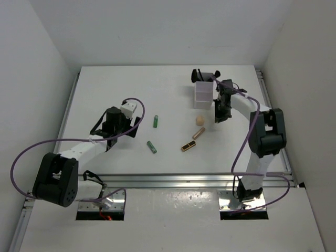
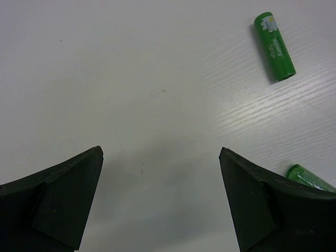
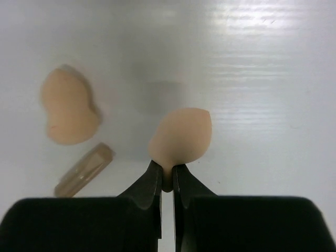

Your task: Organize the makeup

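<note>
Right gripper (image 3: 167, 172), nearly closed, pinches a peach sponge (image 3: 181, 139) by its narrow end; second sponge (image 3: 68, 111) lies ahead-left. Left gripper (image 2: 160, 151) spreads wide, empty, green tube (image 2: 274, 46) ahead-right.

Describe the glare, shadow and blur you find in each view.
Top external: glare streaks the table along its near edge. Left wrist: sheen beside the upper green tube, soft shadow under the open left hand. Right wrist: glare top right; the held sponge casts a blurred shadow; the lying sponge looks soft.
</note>
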Robot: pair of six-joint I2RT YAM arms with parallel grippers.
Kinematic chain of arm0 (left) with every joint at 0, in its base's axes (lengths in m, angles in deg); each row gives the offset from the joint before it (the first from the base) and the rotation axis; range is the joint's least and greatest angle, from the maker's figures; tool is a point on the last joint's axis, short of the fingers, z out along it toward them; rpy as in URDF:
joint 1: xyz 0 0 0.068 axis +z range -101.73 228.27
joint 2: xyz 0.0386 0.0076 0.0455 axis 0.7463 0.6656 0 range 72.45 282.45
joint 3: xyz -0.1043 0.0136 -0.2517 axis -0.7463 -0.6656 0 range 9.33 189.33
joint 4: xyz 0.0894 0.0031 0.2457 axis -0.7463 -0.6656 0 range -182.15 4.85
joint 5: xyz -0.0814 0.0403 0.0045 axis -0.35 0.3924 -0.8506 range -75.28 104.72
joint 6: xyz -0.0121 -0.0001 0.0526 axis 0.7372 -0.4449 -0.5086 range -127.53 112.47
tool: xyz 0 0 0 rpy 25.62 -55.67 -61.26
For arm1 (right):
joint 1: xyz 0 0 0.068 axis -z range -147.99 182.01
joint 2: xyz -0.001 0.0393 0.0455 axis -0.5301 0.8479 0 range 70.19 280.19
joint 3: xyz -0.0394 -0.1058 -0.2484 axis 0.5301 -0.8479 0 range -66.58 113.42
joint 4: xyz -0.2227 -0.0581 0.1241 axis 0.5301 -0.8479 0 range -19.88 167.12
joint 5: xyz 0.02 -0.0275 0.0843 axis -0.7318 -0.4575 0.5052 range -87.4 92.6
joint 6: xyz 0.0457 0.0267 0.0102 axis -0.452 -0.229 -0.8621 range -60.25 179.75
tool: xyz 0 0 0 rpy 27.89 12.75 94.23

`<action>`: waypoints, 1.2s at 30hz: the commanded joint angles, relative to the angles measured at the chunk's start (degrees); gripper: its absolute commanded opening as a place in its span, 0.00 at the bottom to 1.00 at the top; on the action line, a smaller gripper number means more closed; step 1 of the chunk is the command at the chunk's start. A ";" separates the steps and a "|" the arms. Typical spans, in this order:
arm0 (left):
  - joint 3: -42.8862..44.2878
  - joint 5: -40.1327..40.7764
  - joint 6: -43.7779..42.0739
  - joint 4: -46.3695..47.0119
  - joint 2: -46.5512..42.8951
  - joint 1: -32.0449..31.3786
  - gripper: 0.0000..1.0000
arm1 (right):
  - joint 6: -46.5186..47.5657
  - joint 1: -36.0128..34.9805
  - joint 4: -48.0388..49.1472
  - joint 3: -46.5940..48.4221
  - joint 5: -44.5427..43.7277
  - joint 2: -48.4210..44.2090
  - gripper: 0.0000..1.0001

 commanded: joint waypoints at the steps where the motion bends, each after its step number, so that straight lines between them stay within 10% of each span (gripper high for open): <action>1: 1.25 0.89 -0.50 1.91 1.34 0.13 0.99 | 0.60 -1.12 0.64 2.40 0.13 -10.33 0.00; 14: 5.47 0.37 0.02 1.39 6.88 2.41 0.99 | -17.92 -4.29 8.45 28.15 1.37 4.75 0.00; 36: 5.99 -0.86 0.55 1.47 7.41 4.35 0.99 | -34.66 -6.31 23.65 20.43 -15.16 8.81 0.06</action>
